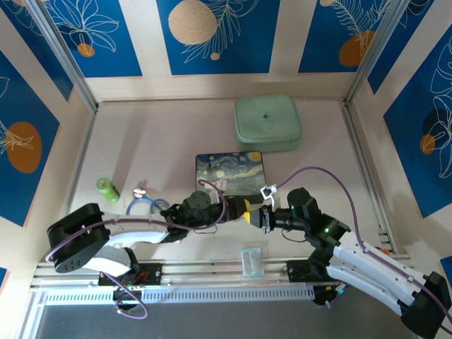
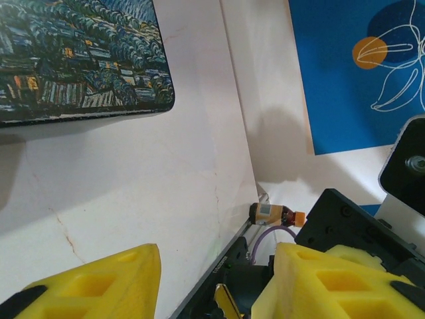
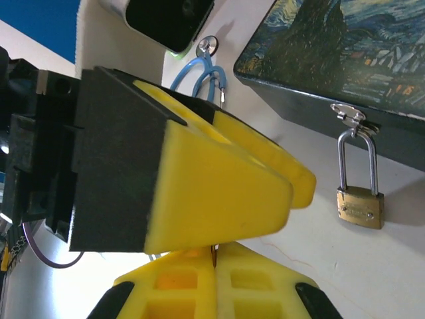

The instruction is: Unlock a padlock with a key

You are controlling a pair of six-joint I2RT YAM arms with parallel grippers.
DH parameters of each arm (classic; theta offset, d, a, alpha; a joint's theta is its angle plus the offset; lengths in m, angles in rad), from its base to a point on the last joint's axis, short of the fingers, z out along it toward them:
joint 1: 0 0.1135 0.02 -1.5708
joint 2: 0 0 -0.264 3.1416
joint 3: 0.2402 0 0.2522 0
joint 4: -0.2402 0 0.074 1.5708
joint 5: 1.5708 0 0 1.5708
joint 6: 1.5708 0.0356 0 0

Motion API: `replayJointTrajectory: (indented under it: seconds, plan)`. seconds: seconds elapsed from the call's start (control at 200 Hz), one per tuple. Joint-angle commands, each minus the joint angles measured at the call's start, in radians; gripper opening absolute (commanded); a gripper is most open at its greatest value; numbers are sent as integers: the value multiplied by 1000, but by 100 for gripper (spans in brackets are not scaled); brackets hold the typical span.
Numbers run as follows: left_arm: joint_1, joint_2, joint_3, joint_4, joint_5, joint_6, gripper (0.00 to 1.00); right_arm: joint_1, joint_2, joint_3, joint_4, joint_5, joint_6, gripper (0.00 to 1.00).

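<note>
The small brass padlock hangs by its silver shackle from the clasp on the front of the starry-night box. My right gripper is shut on the thin gold key, whose edge shows between its yellow pads. My left gripper is open and meets the right one nose to nose in front of the box, one finger on each side of the key. The two grippers are a short way to the right of the padlock.
A green zip pouch lies behind the box. A blue-tubed stethoscope and a small green roll are at the left. A clear plastic bag lies near the front rail. A small brown bottle rests by the right rail.
</note>
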Motion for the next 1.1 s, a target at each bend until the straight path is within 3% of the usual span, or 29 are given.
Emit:
replayJointTrajectory:
  seconds: [0.0,0.145,0.22,0.265,0.6,0.64,0.69,0.735,0.91,1.096]
  plan:
    - [-7,19,2,89,-1,-72,41,7,22,4,51,3,-14,0]
    - [-6,42,-11,156,-3,-93,22,5,28,7,45,34,-16,0]
    - [-7,46,-12,115,-19,-95,3,-6,27,13,27,47,-25,0]
    - [-6,50,-14,118,-21,-93,0,-17,28,18,17,45,-28,0]
    - [-7,22,-2,78,-61,-46,0,-56,28,1,68,16,38,0]
    - [-7,11,-9,86,-80,-44,0,-65,30,-1,85,-1,71,14]
    - [-7,-2,-20,106,-106,-40,0,-76,34,-13,119,-19,134,40]
    - [-7,-13,-28,125,-135,-35,0,-86,40,-28,172,-46,188,49]
    - [-9,-26,-50,250,-211,-20,0,-91,59,-82,388,-66,368,53]
    - [-12,6,-51,408,-241,-6,0,-91,71,-74,484,-53,406,45]
